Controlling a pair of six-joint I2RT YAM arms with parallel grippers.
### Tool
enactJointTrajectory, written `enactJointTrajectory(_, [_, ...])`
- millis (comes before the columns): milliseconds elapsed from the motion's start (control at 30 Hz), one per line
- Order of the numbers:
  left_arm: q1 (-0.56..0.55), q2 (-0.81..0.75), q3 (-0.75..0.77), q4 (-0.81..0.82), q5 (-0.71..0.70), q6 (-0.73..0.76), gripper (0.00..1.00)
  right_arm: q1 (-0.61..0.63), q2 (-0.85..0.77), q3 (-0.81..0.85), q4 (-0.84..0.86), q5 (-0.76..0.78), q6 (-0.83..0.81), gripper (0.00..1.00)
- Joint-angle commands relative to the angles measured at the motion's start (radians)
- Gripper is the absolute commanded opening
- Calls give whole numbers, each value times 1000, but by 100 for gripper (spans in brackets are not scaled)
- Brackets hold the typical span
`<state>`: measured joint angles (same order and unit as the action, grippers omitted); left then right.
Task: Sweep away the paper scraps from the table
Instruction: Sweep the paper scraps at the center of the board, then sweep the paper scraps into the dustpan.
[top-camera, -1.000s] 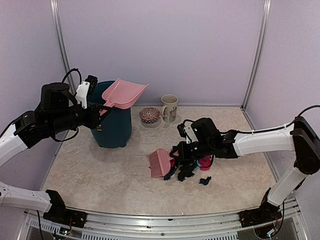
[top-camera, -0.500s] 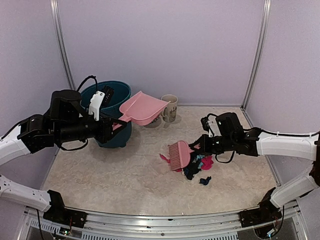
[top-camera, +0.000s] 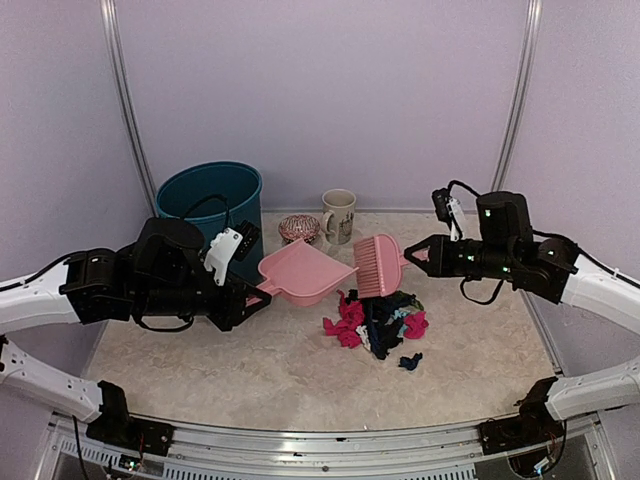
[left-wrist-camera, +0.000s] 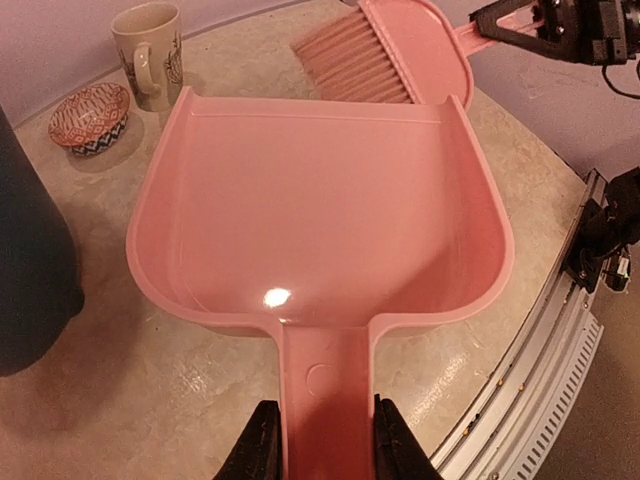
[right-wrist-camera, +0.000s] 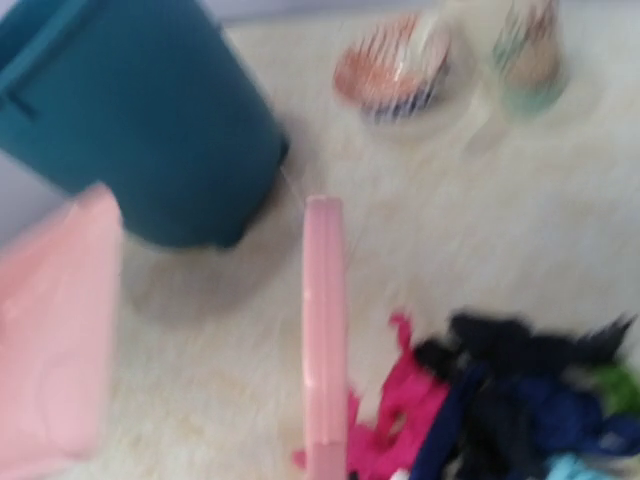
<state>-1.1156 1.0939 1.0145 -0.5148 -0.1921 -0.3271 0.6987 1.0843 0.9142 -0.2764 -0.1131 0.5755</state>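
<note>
My left gripper (left-wrist-camera: 322, 440) clamps the dustpan (top-camera: 300, 275) handle; my right gripper (top-camera: 418, 255) is closed on the brush (top-camera: 377, 265). The paper scraps (top-camera: 380, 320) lie heaped on the table (top-camera: 250, 370), just nearside of both and closest to the brush.

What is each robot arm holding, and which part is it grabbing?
The left end effector grips the dustpan by its handle. The right end effector grips the brush by its handle.

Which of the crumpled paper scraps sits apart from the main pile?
The small dark navy scrap, alone on the beige table nearer the front rail; the other scraps are bunched in one heap.
</note>
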Motion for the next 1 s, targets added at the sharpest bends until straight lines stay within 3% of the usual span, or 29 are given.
enactJointTrajectory(0, [-9, 38, -10, -51, -15, -79, 0, -7, -48, 66, -67, 158, -106, 0])
enactJointTrajectory(400, [-113, 207, -15, -148, -19, -111, 0, -8, 19, 74, -74, 610, -443, 0])
enactJointTrajectory(600, [-132, 255, -43, -167, -27, -134, 0, -8, 159, 88, -83, 747, -543, 0])
enactJointTrajectory(767, [-141, 316, -72, -123, -54, -140, 0, -8, 334, 169, -138, 750, -611, 0])
enactJointTrajectory(967, [-141, 368, -96, -29, -60, -106, 0, -3, 456, 235, -133, 577, -731, 0])
